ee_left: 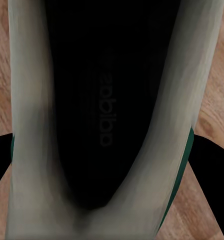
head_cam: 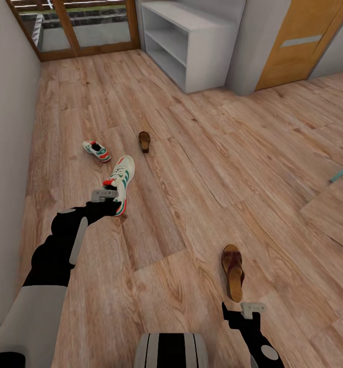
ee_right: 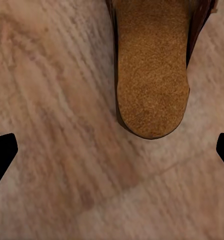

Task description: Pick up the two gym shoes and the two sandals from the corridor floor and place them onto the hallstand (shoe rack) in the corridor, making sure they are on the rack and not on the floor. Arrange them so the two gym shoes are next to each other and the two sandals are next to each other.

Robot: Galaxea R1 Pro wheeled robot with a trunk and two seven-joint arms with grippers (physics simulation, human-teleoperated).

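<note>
My left gripper [head_cam: 110, 197] is shut on the heel end of one gym shoe [head_cam: 122, 179], a white sneaker with teal stripes and a red heel. In the left wrist view its dark inside [ee_left: 97, 115] lies between the black fingers [ee_left: 207, 165]. The other gym shoe [head_cam: 96, 151] lies on the corridor floor [head_cam: 202, 168] further back and to the left. One brown sandal [head_cam: 144, 141] lies right of it. The second sandal [head_cam: 233, 271] lies just ahead of my open right gripper [head_cam: 248, 309]; its tan heel [ee_right: 152, 75] is beyond the fingertips. The white hallstand [head_cam: 187, 43] stands at the back wall.
A grey wall [head_cam: 3, 153] runs along the left. Behind are a wood-framed glass door [head_cam: 74, 25], a grey pillar [head_cam: 253, 46] and an orange door [head_cam: 304, 41]. A teal object [head_cam: 342, 171] pokes in at the right edge.
</note>
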